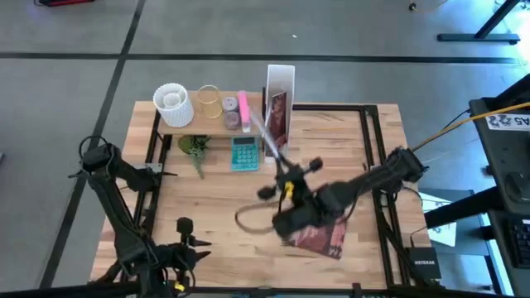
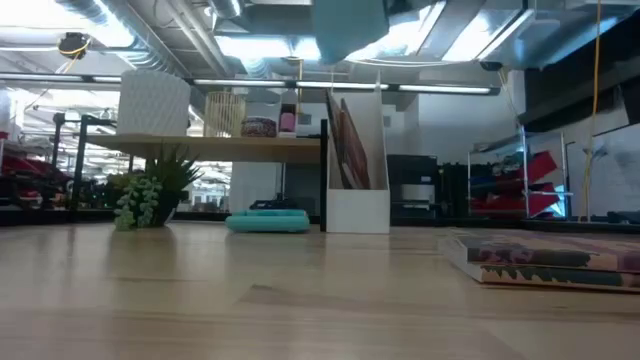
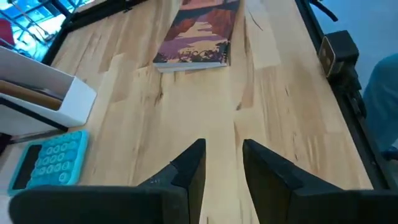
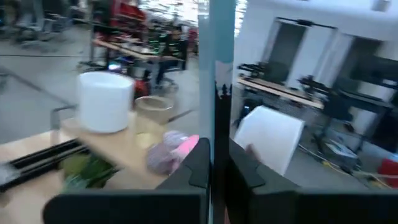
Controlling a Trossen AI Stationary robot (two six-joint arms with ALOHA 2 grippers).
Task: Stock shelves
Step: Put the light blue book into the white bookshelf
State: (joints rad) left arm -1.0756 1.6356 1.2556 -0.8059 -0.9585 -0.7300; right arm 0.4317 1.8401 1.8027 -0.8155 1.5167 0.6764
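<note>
— Above the middle of the worktop (image 1: 207,207), what is the right hand (image 4: 216,163) doing?
— Its two fingers are clamped on the edge of a thin teal book (image 4: 222,74), held upright and raised off the wood. From above, the book shows as a pale strip slanting from the hand toward the white file box (image 1: 280,95).

— And the box itself?
— It stands upright at the far edge of the worktop, touching the right end of the small plank shelf (image 1: 207,122), with a reddish book (image 1: 277,112) already leaning inside.

— What sits on the shelf?
— A white ribbed pot (image 1: 173,104), a clear cup (image 1: 208,100), and a pink item (image 1: 243,108) beside a small bundle. Under it are a little green plant (image 2: 150,195) and a teal calculator (image 1: 244,152).

— Anything else lying about?
— A red-covered book (image 1: 319,237) lies flat on the worktop, below the right arm.

— The left hand (image 3: 222,163)?
— It waits near the front left corner, fingers parted, holding nothing.
</note>
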